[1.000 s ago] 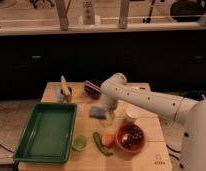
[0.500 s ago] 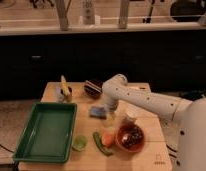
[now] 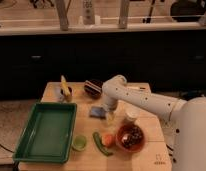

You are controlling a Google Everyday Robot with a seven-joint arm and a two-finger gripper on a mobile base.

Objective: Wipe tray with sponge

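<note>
Because the wiping has not yet begun, the tray [image 3: 45,131] lies bare on the counter [image 3: 88,127] with its long side running away from the camera, so its floor is open to a stroke from above or from the side. Just beside the tray's near right corner stands a small green cup [image 3: 79,143]. Further right of the tray, in the same near row, lie a green pepper [image 3: 100,144], a small orange thing [image 3: 110,140] touching it, and a brown bowl [image 3: 131,138] with dark contents. These crowd the near end, which I judge leaves the tray's far right side as the freer way in. The sponge [image 3: 97,112] lies flat on the counter to the right of the tray's far half, near the rim but apart from it, and not on the tray. The tool [image 3: 110,117] hangs from the white arm [image 3: 141,99] on the side of the sponge away from the tray and points down at the counter, seemingly placed for a pick-up from above. I cannot tell whether it is open or closed, or whether it has hold of anything. A white cup [image 3: 130,116] stands a little further from the tray than the tool. Beyond the tray's far right corner a yellow thing [image 3: 64,88] stands upright, and right of it a dark round dish [image 3: 93,87]; both sit at the back, probably out of the arm's path.
</note>
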